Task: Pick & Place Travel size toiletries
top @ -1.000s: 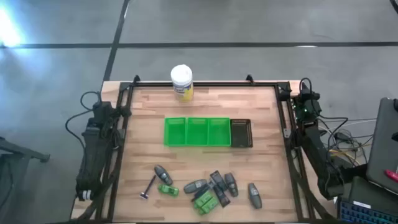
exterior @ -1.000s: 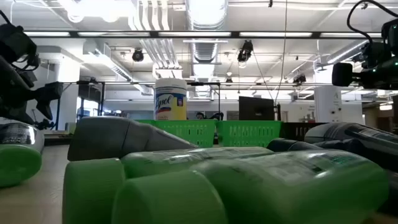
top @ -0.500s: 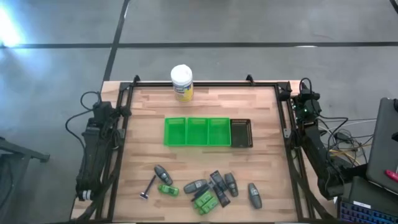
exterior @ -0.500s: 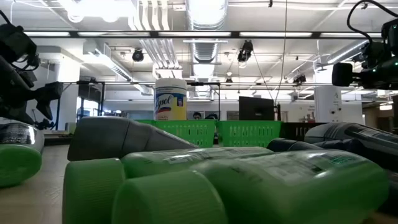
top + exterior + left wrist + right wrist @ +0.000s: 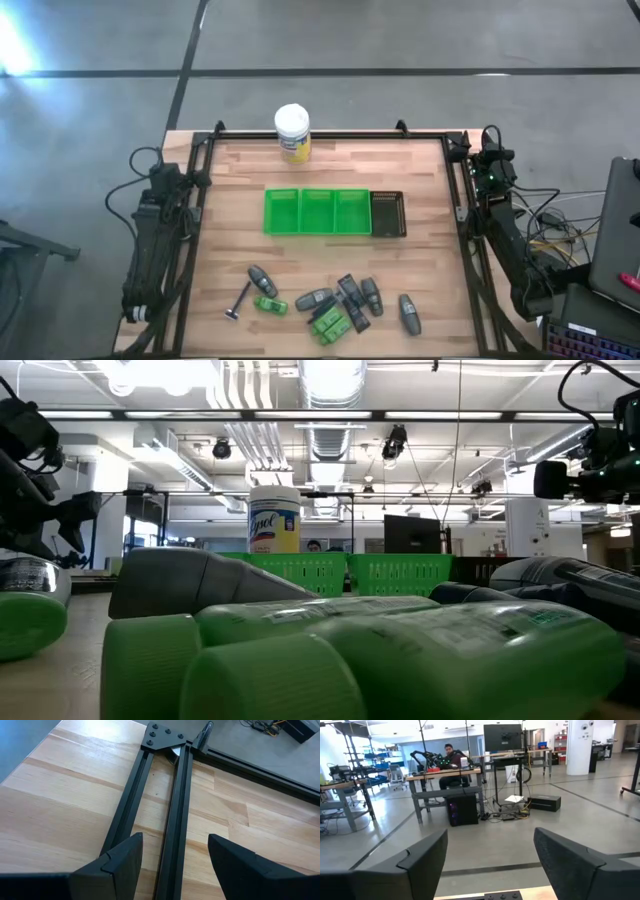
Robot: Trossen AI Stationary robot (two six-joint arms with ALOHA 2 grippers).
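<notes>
The only wording that can be read is the blue script brand name "Lysol" on the yellow label of the white-lidded jar [image 5: 274, 520], seen in the low view. From above, the jar's [image 5: 292, 133] label is too small to read. Print on the green bottles [image 5: 400, 650] is blurred.

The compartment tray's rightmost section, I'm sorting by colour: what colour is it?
Dark, nearly black, unlike the three bright green sections; the rightmost section shows best in the high view.
</notes>
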